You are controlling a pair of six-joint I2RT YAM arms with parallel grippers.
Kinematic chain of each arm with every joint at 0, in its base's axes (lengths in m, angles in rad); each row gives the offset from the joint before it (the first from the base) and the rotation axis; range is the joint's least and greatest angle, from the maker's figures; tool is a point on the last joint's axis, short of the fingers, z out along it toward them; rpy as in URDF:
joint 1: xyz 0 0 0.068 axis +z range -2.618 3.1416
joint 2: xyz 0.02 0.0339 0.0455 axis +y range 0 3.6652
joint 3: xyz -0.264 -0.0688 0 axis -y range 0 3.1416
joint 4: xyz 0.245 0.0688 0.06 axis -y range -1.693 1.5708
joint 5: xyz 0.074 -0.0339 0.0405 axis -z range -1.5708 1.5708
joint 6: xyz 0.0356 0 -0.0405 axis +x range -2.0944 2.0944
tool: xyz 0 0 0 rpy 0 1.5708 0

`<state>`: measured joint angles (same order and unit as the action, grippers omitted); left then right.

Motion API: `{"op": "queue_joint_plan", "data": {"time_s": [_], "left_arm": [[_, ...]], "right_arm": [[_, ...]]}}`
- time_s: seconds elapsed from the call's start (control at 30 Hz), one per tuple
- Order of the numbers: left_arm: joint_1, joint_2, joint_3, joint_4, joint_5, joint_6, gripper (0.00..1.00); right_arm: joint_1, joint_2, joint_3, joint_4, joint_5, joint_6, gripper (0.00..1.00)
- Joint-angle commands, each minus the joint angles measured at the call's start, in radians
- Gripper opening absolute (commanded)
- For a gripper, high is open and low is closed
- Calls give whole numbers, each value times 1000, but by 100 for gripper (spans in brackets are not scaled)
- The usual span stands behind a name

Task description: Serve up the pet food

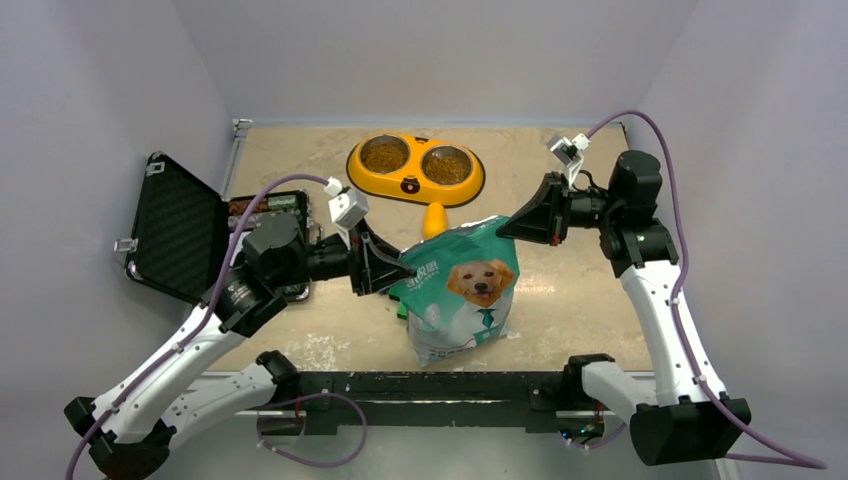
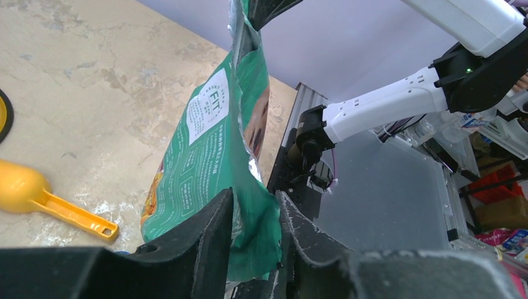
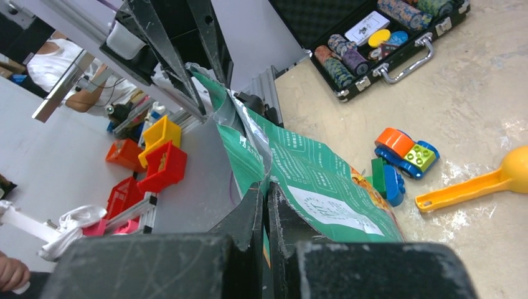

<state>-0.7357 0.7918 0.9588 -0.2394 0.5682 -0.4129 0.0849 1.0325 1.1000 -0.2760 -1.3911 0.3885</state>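
Observation:
The teal-green and white pet food bag (image 1: 465,290), printed with a golden dog, stands upright at the table's middle. My left gripper (image 1: 408,270) is closed on its top left corner; in the left wrist view the crumpled green corner (image 2: 258,212) fills the narrow gap between the jaws. My right gripper (image 1: 503,230) is shut tight on the bag's top right edge (image 3: 311,180). Brown kibble (image 1: 384,154) fills both wells of the yellow double bowl (image 1: 412,185) at the back. A yellow scoop (image 1: 433,218) lies between bowl and bag.
An open black case (image 1: 180,225) holding poker chips sits at the left. Toy blocks and a toy car (image 3: 406,151) lie on the table behind the bag. The scoop also shows in the right wrist view (image 3: 479,184). White walls enclose the table.

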Motion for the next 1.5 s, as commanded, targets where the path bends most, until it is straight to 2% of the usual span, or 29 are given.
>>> {"op": "queue_joint_plan", "data": {"time_s": [0.0,0.07,0.13,0.17,0.2,0.27,0.37,0.43,0.5,0.53,0.6,0.7,0.73,0.77,0.8,0.83,1.0,1.13,1.23,1.33,1.47], "left_arm": [[-17,34,47,37,-17,6,35],[-23,52,60,18,-15,30,32],[-24,67,91,-36,-24,62,6],[-24,69,113,-89,-48,74,0],[-16,62,132,-127,-59,77,0],[5,29,133,-146,-48,51,0],[49,8,153,-188,57,-40,0],[54,-14,128,-157,98,-123,0],[60,-40,73,-62,137,-198,0],[64,-41,54,-18,160,-221,0],[68,-9,56,11,210,-223,0],[68,68,98,56,280,-227,0],[68,82,100,90,290,-236,0],[68,91,98,121,296,-244,0],[68,98,95,157,308,-252,0],[68,105,93,184,320,-255,0],[68,118,94,221,395,-232,0],[68,124,107,187,440,-185,0],[68,130,120,139,457,-142,0],[68,121,115,138,468,-128,0],[68,125,113,136,485,-120,0]], "right_arm": [[-11,-47,-8,101,53,91,0],[-17,-54,-18,125,93,144,0],[-21,-41,-1,76,130,157,0],[-29,-37,11,33,161,156,0],[-51,-32,25,-6,178,165,0],[-121,-38,5,36,129,261,0],[-217,-68,-24,49,116,388,0],[-222,-77,-18,6,127,400,0],[-223,-87,-36,35,136,431,0],[-223,-89,-33,29,145,415,0],[-220,-78,21,-100,173,277,0],[-156,-57,183,-303,258,96,0],[-125,-38,269,-387,305,29,11],[-84,-19,344,-456,359,-22,44],[-33,3,442,-515,415,-69,61],[7,27,486,-561,444,-109,70],[201,127,658,-730,459,-306,71],[359,135,658,-790,485,-540,77],[464,121,663,-769,630,-626,85],[533,152,700,-793,688,-698,85],[638,263,814,-959,775,-789,85]]}}
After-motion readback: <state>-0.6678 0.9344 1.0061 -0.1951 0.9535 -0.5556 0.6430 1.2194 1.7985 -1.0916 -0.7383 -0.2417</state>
